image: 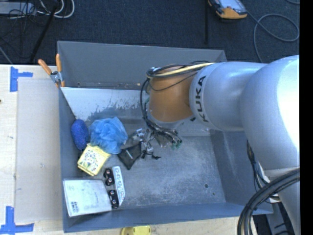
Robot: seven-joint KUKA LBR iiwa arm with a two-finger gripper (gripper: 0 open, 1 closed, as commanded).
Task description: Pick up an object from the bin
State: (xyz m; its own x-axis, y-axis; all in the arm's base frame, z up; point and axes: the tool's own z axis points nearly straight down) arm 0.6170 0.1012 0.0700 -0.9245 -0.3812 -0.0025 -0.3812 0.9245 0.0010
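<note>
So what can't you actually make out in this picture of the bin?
All in the camera view:
- The gripper: largely covered by the arm above it, so whether it touches the black thing beside it is unclear.
- The black thing: too dark to name.
- The yellow box and white packet: print too small to read.
- The bin: its back right floor is hidden under the arm.

My wrist (168, 99) covers most of my gripper (150, 147). At its eight o'clock lies a black thing (128, 157), too dark to name; whether the two touch I cannot tell. My arm (254, 102) hides the back part of the three o'clock wall of the bin (98, 62) and runs off the edge. Print on the yellow box (92, 159) and white packet (85, 196) is too small to read.
</note>
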